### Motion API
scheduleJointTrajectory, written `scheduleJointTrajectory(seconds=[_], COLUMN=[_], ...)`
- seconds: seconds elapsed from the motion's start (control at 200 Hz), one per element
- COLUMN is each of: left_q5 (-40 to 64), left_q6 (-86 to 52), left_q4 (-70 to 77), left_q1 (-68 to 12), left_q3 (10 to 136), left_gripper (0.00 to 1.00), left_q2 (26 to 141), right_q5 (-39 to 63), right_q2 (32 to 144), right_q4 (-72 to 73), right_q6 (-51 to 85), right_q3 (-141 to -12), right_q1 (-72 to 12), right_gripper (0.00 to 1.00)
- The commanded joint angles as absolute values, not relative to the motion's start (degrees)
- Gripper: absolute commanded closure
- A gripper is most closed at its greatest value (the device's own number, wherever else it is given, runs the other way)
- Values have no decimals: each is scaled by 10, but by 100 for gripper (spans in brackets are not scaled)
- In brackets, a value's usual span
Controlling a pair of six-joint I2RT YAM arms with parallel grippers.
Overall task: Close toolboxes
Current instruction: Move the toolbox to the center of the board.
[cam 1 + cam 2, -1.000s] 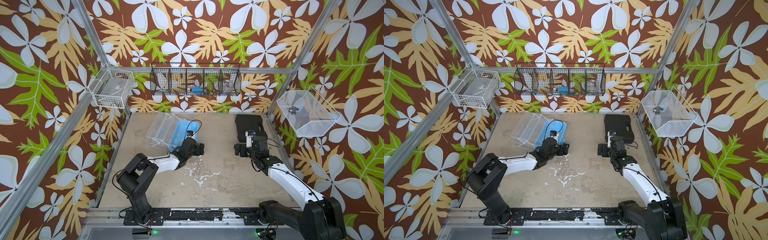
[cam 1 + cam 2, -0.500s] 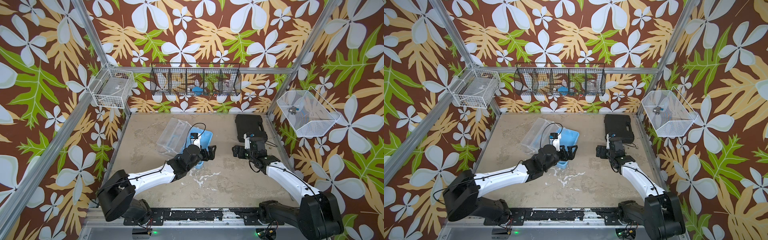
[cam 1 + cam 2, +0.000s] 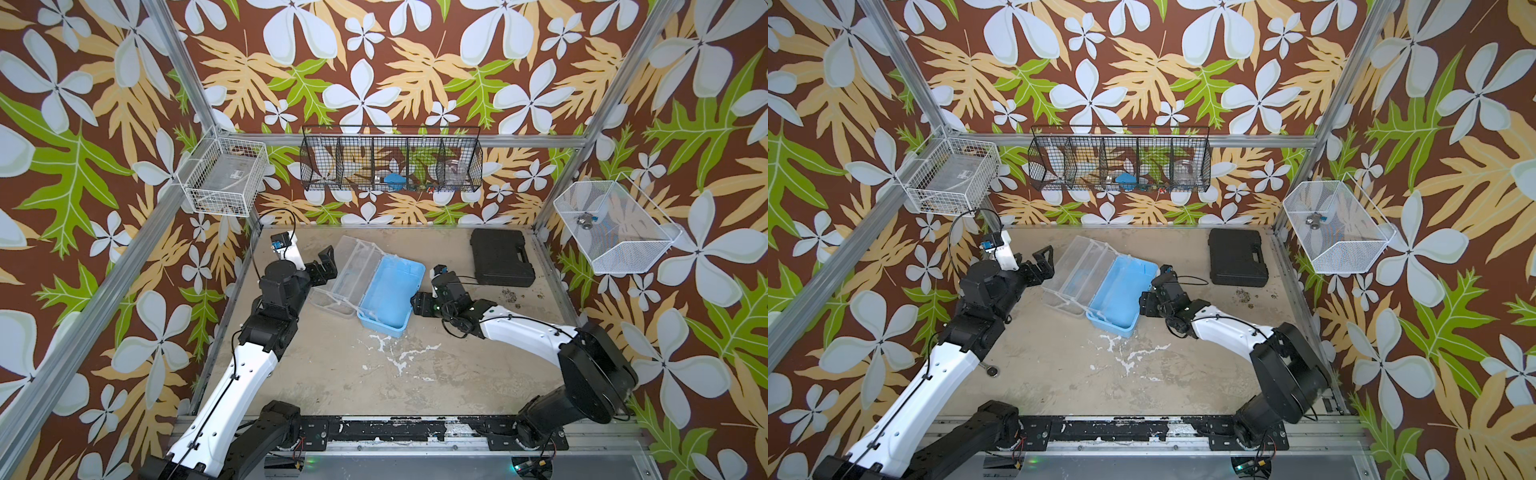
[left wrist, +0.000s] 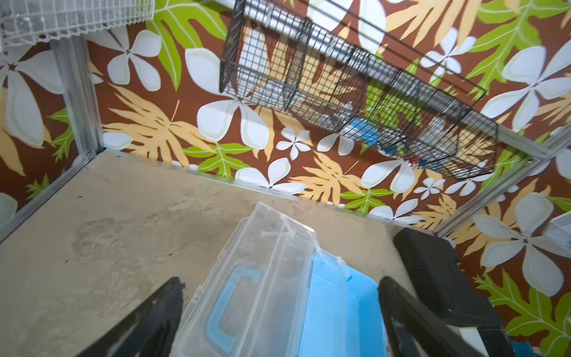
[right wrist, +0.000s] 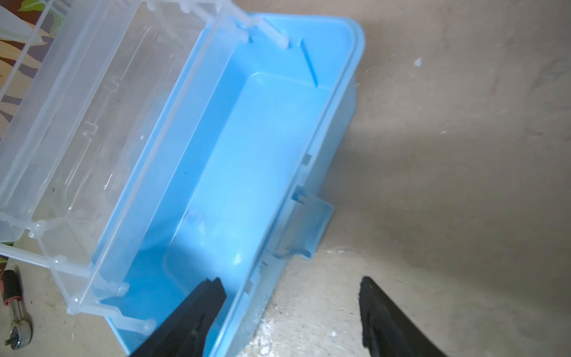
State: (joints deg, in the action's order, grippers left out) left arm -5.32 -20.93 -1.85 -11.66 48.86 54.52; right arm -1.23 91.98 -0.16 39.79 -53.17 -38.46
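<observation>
Left hand [image 3: 329, 261]: left of centre in a top view; spread wide, gripping nothing. Held high, well above the transparent hinged plastic lid [image 3: 348, 269], by the look of it to push that lid over toward the box.
Lid: centre of frame, swung back to the left of the base and resting at a slant; not yet closed. From the left wrist, framed between two black fingers [image 4: 160, 309], with a light blue U-shaped handle [image 4: 234, 304] visible through the clear plastic.
Toolbox: light blue rectangular plastic toolbox [image 3: 390, 293], centre of frame on the beige surface [image 3: 457, 365], turned at an angle. Empty inside, going by the right wrist view. Small light blue latch [image 5: 304, 225] hanging off the outer wall, unfastened.
Right hand [image 3: 417, 305]: just right of the toolbox; parted, clamped on nothing, astride the rim with one finger over the blue interior and one outside. Likely placed to steady the base against a push.
Black case: flat black moulded plastic case [image 3: 502, 257], upper right of the surface, well apart from both hands; seemingly shut.
Hard to tell: contact between the right hand and the plastic; exact lean of the lid; contents of the black wire basket [image 3: 390, 170] on the back wall.
Barely in view: small ratchet wrench [image 3: 991, 370], lower left of the surface, beside the left arm.
</observation>
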Motion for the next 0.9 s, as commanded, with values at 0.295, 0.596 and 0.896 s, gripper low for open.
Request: scheduleJointTrajectory(seconds=[0.295, 0.596, 0.896], left_q5=[-3, -29, 32], left_q6=[-204, -211, -313], left_q4=[-11, -16, 18], left_q1=[-85, -81, -60], left_q3=[445, 411, 358], left_gripper=[2, 2, 14], left_q2=[558, 561, 649], right_q5=[-96, -74, -44], right_q2=[990, 951, 911], right_q4=[-47, -53, -60], right_q6=[380, 322, 297], right_q3=[-568, -527, -515], right_q1=[-401, -346, -306], right_gripper=[56, 55, 40])
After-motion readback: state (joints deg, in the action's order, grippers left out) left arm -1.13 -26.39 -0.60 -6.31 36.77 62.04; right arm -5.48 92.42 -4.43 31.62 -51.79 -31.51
